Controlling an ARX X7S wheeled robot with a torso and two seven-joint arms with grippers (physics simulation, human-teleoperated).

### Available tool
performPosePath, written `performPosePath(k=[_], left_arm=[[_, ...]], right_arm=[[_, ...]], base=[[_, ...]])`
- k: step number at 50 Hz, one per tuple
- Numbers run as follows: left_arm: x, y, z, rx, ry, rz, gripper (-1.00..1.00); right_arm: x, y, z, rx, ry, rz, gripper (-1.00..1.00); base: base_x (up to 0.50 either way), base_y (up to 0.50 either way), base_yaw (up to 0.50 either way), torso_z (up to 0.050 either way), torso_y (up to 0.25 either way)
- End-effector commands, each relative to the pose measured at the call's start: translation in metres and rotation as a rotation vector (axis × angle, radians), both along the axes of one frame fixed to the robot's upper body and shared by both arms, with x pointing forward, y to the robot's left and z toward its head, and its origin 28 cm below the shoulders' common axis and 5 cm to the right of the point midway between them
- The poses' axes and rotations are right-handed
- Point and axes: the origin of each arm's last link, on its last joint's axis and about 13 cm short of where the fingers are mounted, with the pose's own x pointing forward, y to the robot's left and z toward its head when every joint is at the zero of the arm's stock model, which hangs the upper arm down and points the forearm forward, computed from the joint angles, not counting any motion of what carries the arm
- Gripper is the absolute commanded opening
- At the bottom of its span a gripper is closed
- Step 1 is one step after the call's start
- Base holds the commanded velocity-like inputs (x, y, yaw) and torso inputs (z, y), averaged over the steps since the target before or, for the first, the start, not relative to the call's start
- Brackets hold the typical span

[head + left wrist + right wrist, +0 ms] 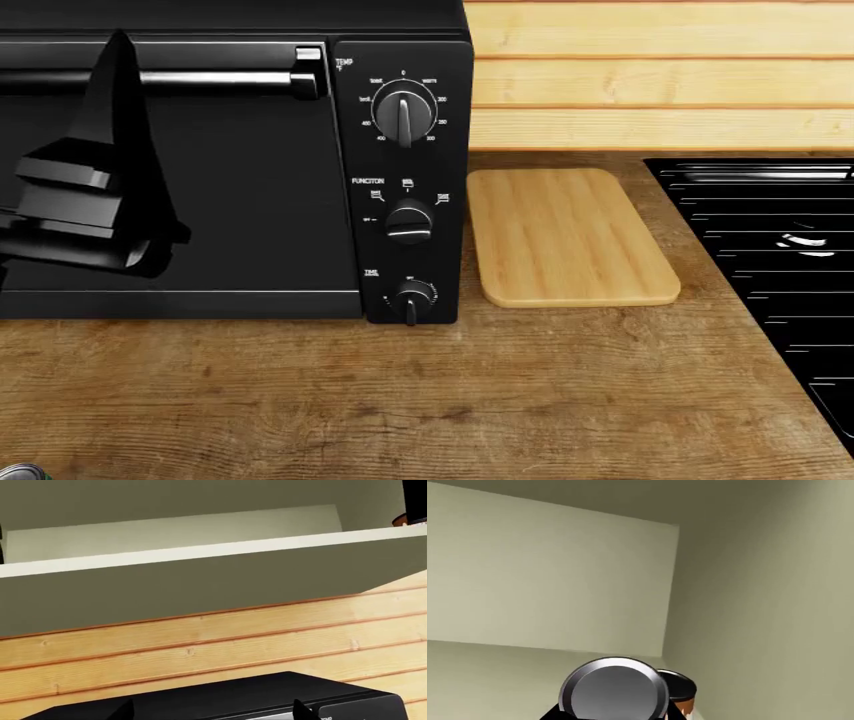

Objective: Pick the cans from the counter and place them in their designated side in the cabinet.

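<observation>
Right wrist view: silver-topped can (pixel 615 690) sits deep inside the pale cabinet (pixel 547 580), in the corner beside a brown-and-black jar (pixel 679 687); whether the right claw grips it or has let go cannot be told, since only the fingertips show. Left claw (pixel 100 215) hangs before the black oven (pixel 400 150); its state is unclear too. A silver rim (pixel 16 471) at the worktop (pixel 534 390) edge may be the second can, so roughly half looks left.

The black oven's control panel (pixel 403 180) reads "TEMP", "FUNCTION" and, seemingly, "TIME"; dial numbers are illegible.
</observation>
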Motion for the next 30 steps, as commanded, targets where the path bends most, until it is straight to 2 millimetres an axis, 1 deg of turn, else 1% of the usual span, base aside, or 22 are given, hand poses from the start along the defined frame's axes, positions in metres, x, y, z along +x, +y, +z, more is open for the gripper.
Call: performPosePath(k=[1,30], left_arm=[[0.0000,0.0000,0.0003,-0.001,0.000,0.001,1.00],[-0.0004,0.0004,0.0015,-0.005,-0.003,0.001,1.00]], right_arm=[[0.0013,-0.0027,-0.0011,-0.015,0.030,-0.021,-1.00],[0.0081,-0.0050,-0.0058,-0.043,0.093,-0.023,-1.00]], base=[[0.00,0.00,0.00,0.000,0.000],[0.00,0.00,0.00,0.000,0.000]])
